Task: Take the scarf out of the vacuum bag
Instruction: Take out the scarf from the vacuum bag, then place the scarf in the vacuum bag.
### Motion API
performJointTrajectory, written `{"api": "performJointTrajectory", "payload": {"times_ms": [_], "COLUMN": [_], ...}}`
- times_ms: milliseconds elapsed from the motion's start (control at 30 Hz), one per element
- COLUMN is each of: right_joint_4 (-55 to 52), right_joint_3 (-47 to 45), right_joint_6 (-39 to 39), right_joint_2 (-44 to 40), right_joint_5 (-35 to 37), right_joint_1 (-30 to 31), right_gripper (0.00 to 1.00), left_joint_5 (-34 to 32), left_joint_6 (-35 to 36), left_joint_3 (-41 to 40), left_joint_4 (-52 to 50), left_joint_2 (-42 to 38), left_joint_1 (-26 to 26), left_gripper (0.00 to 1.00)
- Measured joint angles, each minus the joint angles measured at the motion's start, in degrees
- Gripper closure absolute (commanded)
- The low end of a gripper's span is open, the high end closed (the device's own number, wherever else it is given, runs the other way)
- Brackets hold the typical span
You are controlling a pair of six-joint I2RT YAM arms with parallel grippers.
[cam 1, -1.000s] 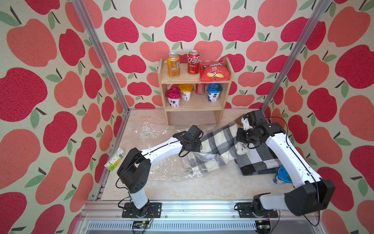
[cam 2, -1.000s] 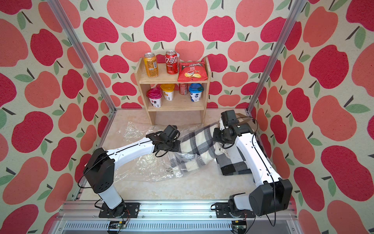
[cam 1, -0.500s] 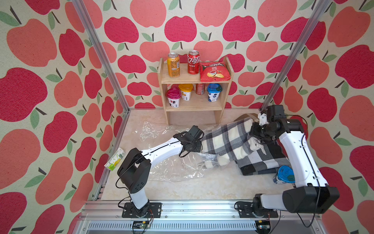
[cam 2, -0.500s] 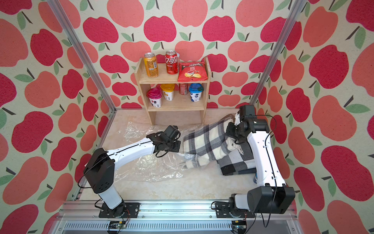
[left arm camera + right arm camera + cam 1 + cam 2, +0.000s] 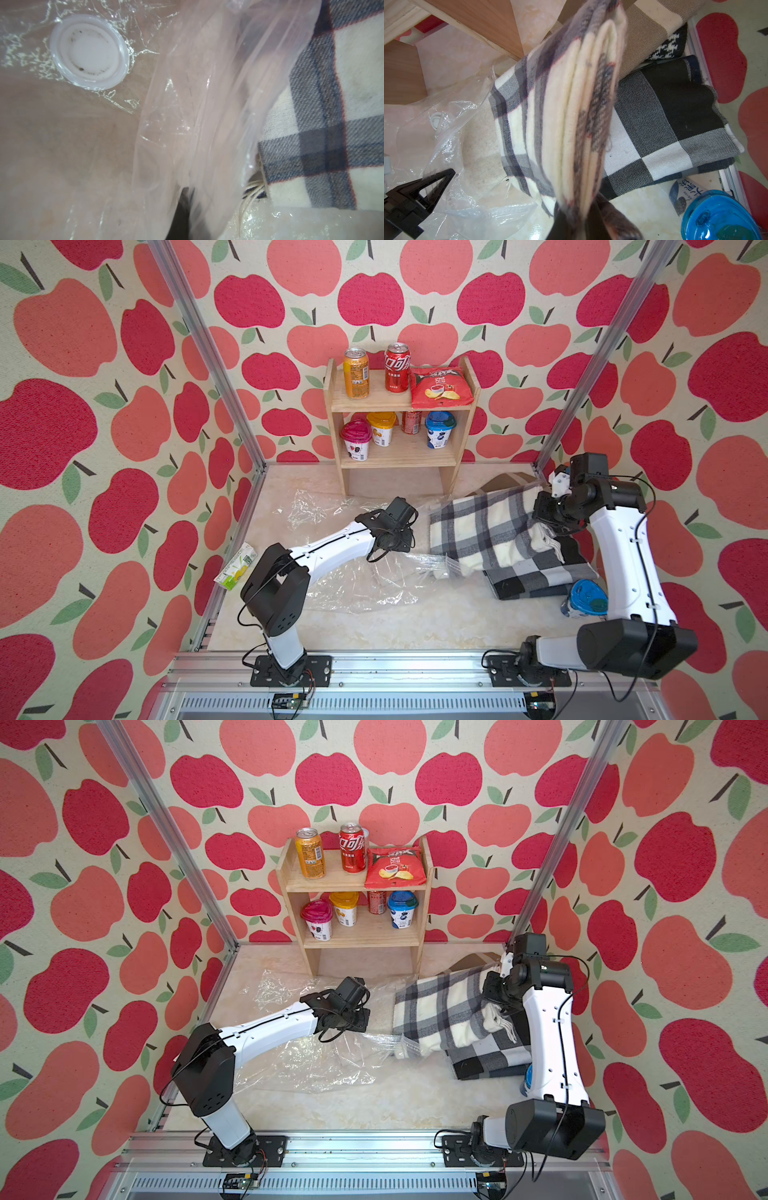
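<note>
Holding folded grey-cream plaid scarf (image 5: 482, 526), right hand (image 5: 545, 526) raised; left hand (image 5: 404, 540) pinches crumpled clear vacuum bag (image 5: 357, 585).

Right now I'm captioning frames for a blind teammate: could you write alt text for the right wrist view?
The right gripper is shut on a folded plaid scarf, whose far end reaches the crumpled clear vacuum bag. Beside the scarf lie a black-and-white checked cloth and a blue-lidded cup.
</note>
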Motion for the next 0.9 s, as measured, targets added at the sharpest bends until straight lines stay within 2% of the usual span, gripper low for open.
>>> {"api": "performJointTrajectory", "payload": {"times_ms": [333, 900], "right_joint_4": [-3.39, -7.54], "right_joint_3": [5.57, 10.82], "right_joint_6": [-3.04, -7.39], "right_joint_2": [3.93, 8.63], "right_joint_5": [2.97, 16.02], "right_joint_1": [-1.68, -5.22], "right_gripper": [1.0, 1.0], "left_joint_5": [-0.39, -0.85], "left_joint_6": [1.11, 2.21], "left_joint_3": [-0.02, -1.95], "left_joint_4": [-0.33, -0.96], "left_joint_2": [0.0, -0.02], "left_joint_1": [0.02, 0.17], "left_gripper": [1.0, 1.0]}}
